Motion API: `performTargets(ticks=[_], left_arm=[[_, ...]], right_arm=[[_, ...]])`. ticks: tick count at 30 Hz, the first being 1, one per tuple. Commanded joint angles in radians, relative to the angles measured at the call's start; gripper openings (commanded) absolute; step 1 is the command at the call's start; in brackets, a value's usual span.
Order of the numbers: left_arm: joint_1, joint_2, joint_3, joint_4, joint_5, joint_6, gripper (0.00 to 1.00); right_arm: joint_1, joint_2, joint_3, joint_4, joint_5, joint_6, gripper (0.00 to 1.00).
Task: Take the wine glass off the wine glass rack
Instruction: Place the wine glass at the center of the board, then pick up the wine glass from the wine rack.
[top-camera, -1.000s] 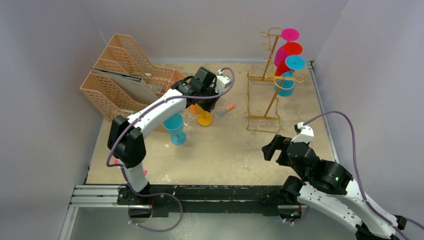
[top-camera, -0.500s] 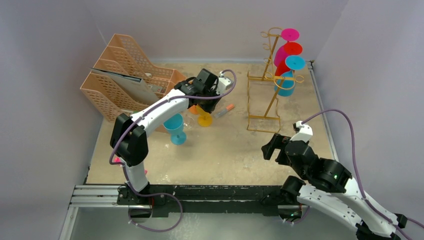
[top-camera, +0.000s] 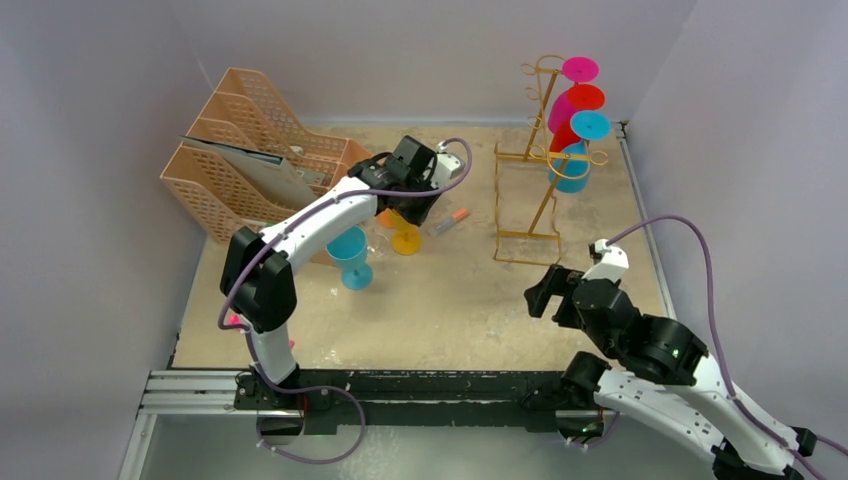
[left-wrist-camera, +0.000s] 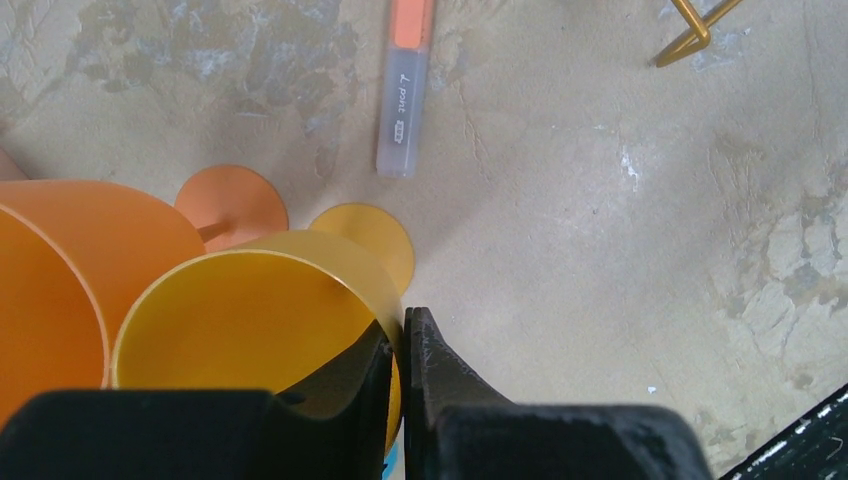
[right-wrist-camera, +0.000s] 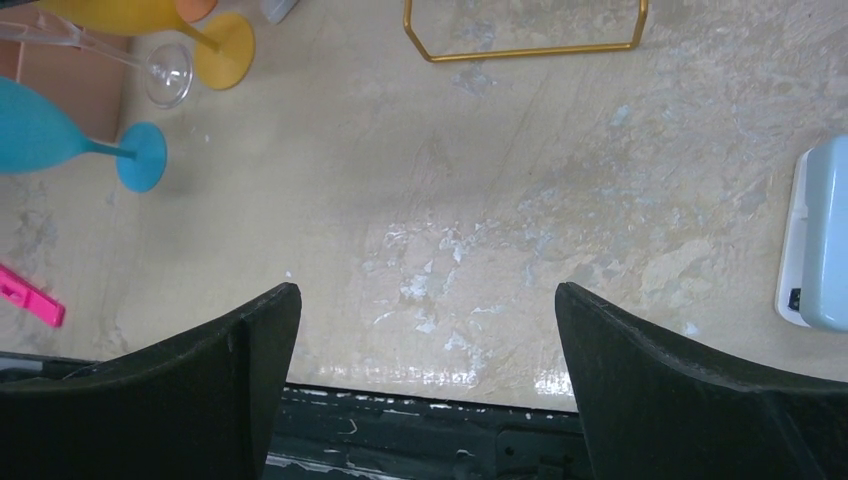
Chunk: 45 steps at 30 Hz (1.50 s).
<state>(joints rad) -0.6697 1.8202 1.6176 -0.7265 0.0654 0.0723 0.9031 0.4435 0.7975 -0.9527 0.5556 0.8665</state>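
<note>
The gold wire wine glass rack (top-camera: 497, 200) stands at the back right, and its base shows in the right wrist view (right-wrist-camera: 525, 50). Pink (top-camera: 579, 68), red (top-camera: 585, 97) and blue (top-camera: 590, 124) wine glasses hang upside down on its hooks. My left gripper (top-camera: 410, 205) is left of the rack. It is shut (left-wrist-camera: 403, 335) on the rim of a yellow wine glass (left-wrist-camera: 250, 320), whose foot (top-camera: 406, 240) is at the table. My right gripper (top-camera: 545, 290) is open and empty (right-wrist-camera: 428, 300) above the table's near right part.
An orange glass (left-wrist-camera: 60, 260), a clear glass (top-camera: 378, 240) and a blue glass (top-camera: 350, 255) stand close to the yellow one. An orange-capped marker (left-wrist-camera: 405, 90) lies beside them. The peach file organiser (top-camera: 250, 150) is back left. A pink item (right-wrist-camera: 25, 295) lies near the front edge.
My left gripper has shifted very slightly with the yellow glass in it. The right arm has barely moved.
</note>
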Motion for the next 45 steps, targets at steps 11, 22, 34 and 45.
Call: performTargets(ticks=[11,22,34,45], left_arm=[[0.003,-0.026,0.108,-0.051,0.039,-0.020,0.28],[0.004,-0.182,0.104,-0.079,0.155,-0.052,0.69],[0.077,-0.391,0.051,-0.103,0.240,-0.167,0.83],[0.095,-0.511,0.084,-0.144,0.289,-0.220,0.94]], right_arm=[[0.003,0.040,0.095,-0.088,0.050,-0.022,0.98],[0.002,0.274,0.169,-0.050,-0.009,-0.197,0.99],[-0.409,0.320,0.106,0.109,-0.503,-0.249,0.98],[-0.948,0.356,0.016,0.339,-0.963,-0.039,0.99]])
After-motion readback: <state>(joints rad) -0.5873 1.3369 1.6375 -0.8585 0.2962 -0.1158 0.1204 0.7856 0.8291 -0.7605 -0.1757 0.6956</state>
